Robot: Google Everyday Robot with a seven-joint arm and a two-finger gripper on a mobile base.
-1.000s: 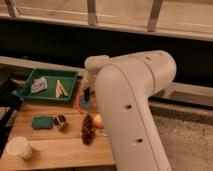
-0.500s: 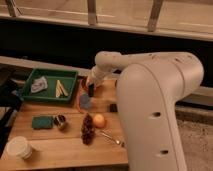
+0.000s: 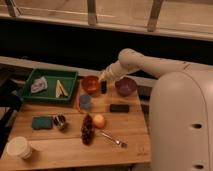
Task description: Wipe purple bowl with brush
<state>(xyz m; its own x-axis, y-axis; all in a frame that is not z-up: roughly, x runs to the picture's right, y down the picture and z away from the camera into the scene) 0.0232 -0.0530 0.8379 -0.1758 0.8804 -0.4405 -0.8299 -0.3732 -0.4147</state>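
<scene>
The purple bowl (image 3: 125,86) sits at the back right of the wooden table (image 3: 60,155). My gripper (image 3: 103,78) hangs between it and the red-orange bowl (image 3: 91,84), a little left of the purple bowl. The gripper's own dark fingers show at its tip, their lower end well above the tabletop. The gripper looks shut and empty. The gripper is beside the purple bowl and does not touch it.
A flat black block (image 3: 119,107) lies in front of the purple bowl. A blue cup (image 3: 85,101), grapes (image 3: 87,129), an orange (image 3: 99,121) and a silvery utensil (image 3: 112,138) sit mid-table. A green tray (image 3: 50,85), green sponge (image 3: 42,122) and white cup (image 3: 19,147) are left.
My arm has swung away to the right, uncovering the right half of the table. The empty gripper has moved right, from by the red-orange bowl towards the purple bowl.
</scene>
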